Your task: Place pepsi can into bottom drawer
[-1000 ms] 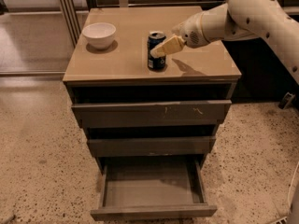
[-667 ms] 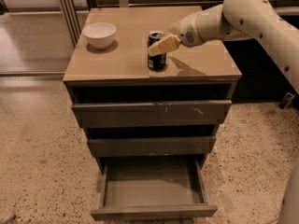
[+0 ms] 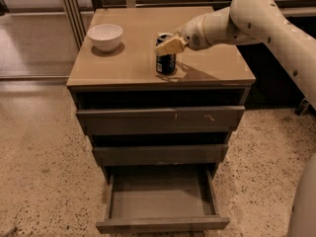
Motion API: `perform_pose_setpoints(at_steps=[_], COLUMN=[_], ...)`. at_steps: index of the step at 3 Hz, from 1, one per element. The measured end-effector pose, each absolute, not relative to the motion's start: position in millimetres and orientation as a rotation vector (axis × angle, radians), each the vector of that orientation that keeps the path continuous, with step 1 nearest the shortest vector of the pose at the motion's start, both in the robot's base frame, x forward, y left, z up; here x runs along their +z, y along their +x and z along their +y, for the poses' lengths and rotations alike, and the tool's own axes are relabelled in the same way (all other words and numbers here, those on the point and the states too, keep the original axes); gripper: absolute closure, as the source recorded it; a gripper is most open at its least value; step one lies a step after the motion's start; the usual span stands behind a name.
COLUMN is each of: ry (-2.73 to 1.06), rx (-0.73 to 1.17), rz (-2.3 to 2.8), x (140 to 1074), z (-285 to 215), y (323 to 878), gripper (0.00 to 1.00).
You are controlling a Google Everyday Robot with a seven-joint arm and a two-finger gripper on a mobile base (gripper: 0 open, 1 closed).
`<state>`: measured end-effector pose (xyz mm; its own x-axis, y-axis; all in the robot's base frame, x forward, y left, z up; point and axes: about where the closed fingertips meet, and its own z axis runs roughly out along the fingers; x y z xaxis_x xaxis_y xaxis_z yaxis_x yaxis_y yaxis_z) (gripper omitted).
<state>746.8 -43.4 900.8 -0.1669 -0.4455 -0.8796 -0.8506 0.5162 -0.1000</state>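
Observation:
The pepsi can (image 3: 165, 63) stands upright on the cabinet top (image 3: 123, 63), right of centre and near the front edge. My gripper (image 3: 167, 43) reaches in from the right on the white arm and sits at the can's upper part, covering its top rim. The bottom drawer (image 3: 163, 224) is pulled fully out below and nothing lies in its tray. The can rests on the cabinet, not lifted.
A white bowl (image 3: 104, 36) stands at the back left of the cabinet top. The top drawer (image 3: 160, 118) and the middle drawer (image 3: 160, 154) are each pulled out a little. Speckled floor lies in front, and a dark shelf unit stands behind on the right.
My gripper has moved a little to the left, further over the can's top. The can, bowl and drawers have not moved.

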Motion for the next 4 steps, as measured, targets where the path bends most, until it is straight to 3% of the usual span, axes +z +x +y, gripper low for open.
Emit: perform_pose_setpoints(at_steps=[2, 3, 4], ry=[-1.084, -1.135, -1.221], rx=[0.528, 0.562, 0.637], rz=[1.796, 1.742, 1.666], x=[900.7, 907.8, 924.1], z=[-43.3, -44.1, -46.9], y=[746.8, 737.0, 700.3], gripper=[0.86, 1.0, 1.0])
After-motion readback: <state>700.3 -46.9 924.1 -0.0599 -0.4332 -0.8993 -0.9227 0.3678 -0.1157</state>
